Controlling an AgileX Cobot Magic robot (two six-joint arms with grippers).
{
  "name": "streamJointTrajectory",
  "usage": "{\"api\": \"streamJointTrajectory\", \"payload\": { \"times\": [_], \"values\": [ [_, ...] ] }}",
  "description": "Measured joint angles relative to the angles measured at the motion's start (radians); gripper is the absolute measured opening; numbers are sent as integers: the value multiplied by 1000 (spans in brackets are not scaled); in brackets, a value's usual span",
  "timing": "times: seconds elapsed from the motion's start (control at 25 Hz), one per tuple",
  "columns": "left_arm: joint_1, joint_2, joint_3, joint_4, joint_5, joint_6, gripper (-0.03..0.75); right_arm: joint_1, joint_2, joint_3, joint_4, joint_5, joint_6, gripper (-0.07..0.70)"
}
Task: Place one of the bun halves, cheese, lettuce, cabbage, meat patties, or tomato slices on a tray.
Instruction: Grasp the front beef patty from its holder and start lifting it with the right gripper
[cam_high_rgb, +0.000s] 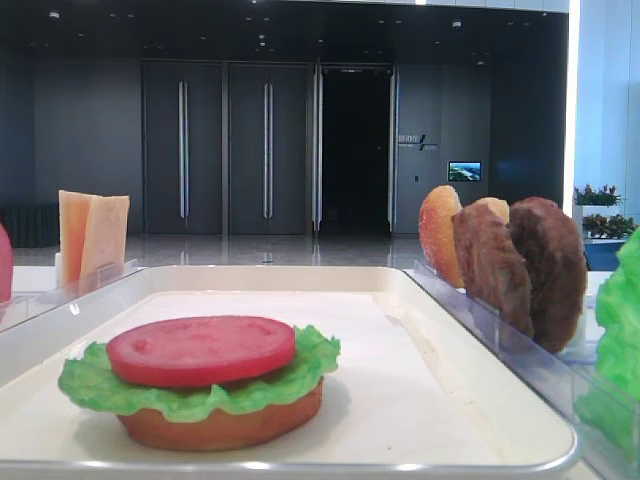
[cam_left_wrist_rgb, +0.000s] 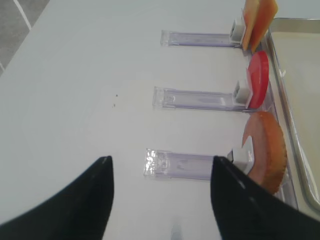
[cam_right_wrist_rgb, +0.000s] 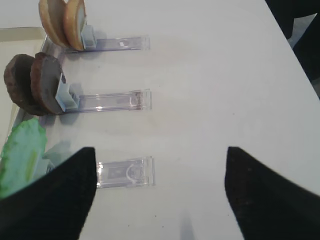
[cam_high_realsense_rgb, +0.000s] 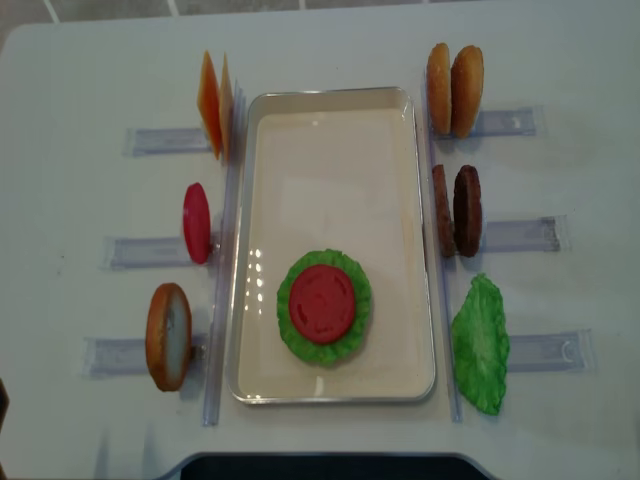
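on the tray (cam_high_realsense_rgb: 330, 110): near end holds a bun half (cam_high_rgb: 220, 425), lettuce (cam_high_realsense_rgb: 290, 325) and a tomato slice (cam_high_realsense_rgb: 323, 302), stacked.
left to choose: meat patties (cam_high_realsense_rgb: 456, 210) at right, cheese (cam_high_realsense_rgb: 214, 102) far left.
left gripper (cam_left_wrist_rgb: 160, 200): jaws wide, empty.
right gripper (cam_right_wrist_rgb: 160, 192): jaws wide, empty.

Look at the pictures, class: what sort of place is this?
Probably a robot test table in a large hall or lobby, not a kitchen: toy burger parts such as the patties stand in clear rails beside a tray, with tall dark doors behind.
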Motion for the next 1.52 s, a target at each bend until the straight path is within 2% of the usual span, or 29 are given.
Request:
{"api": "streamJointTrajectory", "payload": {
  "times": [1.52],
  "values": [
    [0, 0, 0, 0, 0, 1, 463, 0, 0, 0, 0, 0, 0, 535]
  ]
}}
